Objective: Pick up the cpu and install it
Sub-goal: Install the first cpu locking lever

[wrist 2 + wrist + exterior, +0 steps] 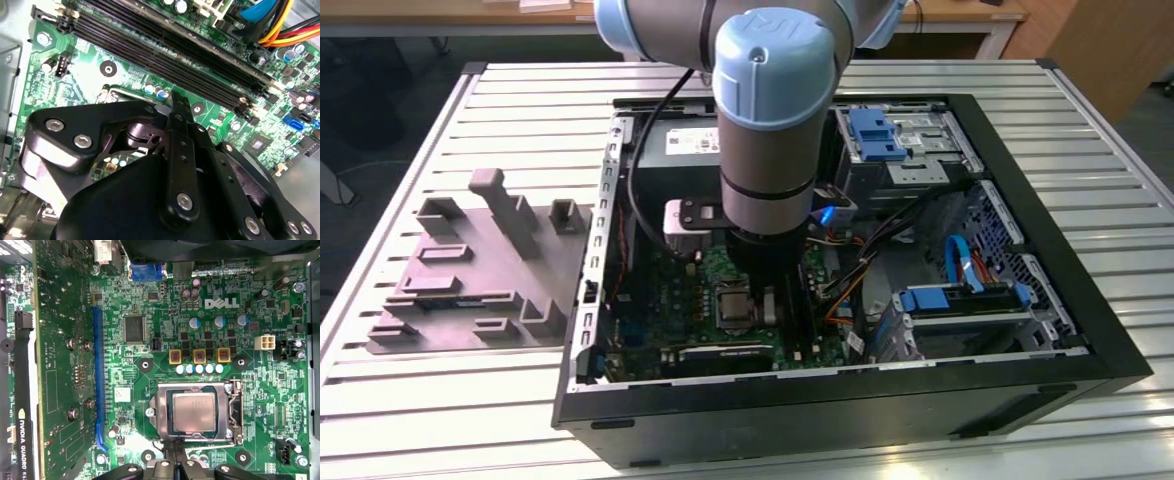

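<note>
The cpu (194,412), a pale silver square, lies flat inside the metal frame of the socket (162,412) on the green motherboard (235,315). In the exterior view the cpu (731,305) shows just beside the arm's wrist, inside the open computer case (1067,330). My gripper (173,449) hangs low over the board at the socket's edge, its black fingers pressed together with nothing between them. In the second wrist view the gripper (176,106) points at the board near the long black memory slots (165,55).
A grey plastic block with upright posts (474,265) sits on the slatted table at the exterior view's left. Inside the case are a grey power supply (674,145), blue drive brackets (874,135), coloured cables (285,22) and a graphics card (60,365).
</note>
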Motion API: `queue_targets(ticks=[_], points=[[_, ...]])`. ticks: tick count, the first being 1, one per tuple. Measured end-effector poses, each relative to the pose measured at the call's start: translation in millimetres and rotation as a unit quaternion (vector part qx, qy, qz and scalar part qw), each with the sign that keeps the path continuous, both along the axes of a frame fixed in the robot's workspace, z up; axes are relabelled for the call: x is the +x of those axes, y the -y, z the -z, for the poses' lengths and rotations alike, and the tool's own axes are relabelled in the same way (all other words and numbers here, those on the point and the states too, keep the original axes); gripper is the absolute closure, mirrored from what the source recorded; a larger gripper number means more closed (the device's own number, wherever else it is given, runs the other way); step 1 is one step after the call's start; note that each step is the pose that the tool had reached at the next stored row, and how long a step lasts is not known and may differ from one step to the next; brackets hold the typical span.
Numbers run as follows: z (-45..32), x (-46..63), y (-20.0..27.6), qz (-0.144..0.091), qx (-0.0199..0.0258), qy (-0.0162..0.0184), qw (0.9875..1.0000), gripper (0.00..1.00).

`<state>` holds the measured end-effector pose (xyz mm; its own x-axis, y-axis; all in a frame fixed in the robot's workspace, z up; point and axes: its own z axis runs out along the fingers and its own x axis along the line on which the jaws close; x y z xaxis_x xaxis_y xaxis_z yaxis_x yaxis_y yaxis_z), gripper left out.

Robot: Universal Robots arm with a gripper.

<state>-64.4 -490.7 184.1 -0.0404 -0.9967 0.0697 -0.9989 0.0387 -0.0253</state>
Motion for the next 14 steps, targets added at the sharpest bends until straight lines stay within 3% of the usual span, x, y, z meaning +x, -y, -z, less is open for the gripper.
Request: queue_targets(ticks=[14], points=[[-0.6, -5.9, 0.0, 0.0, 0.0003, 0.0005, 1.0, 0.89]])
